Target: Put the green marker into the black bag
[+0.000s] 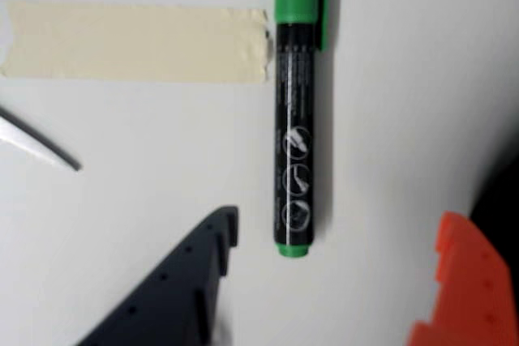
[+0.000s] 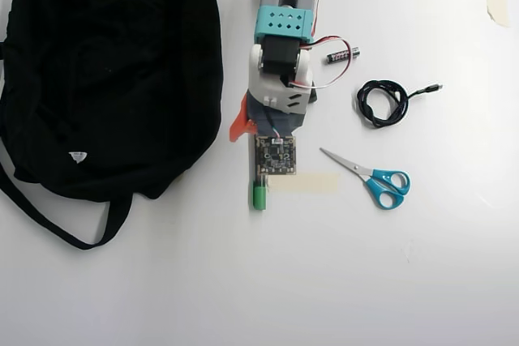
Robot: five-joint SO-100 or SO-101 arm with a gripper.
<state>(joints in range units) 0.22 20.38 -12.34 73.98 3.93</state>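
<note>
The green marker point(image 1: 293, 119) lies flat on the white table, with its black barrel, green cap at the top and green end at the bottom of the wrist view. My gripper point(image 1: 338, 218) is open and empty just above it; the dark finger point(image 1: 190, 273) is left of the marker's end and the orange finger point(image 1: 462, 281) is well to its right. In the overhead view only the green cap point(image 2: 259, 196) shows below my wrist, and the orange finger point(image 2: 240, 126) sticks out to the left. The black bag point(image 2: 113, 70) lies at the left, apart from the marker.
A beige tape strip point(image 1: 138, 42) lies beside the marker and also shows in the overhead view point(image 2: 312, 183). Blue-handled scissors point(image 2: 373, 178), a coiled black cable point(image 2: 383, 103) and a small battery point(image 2: 343, 55) lie to the right. The bag's strap point(image 2: 49, 220) trails at the lower left.
</note>
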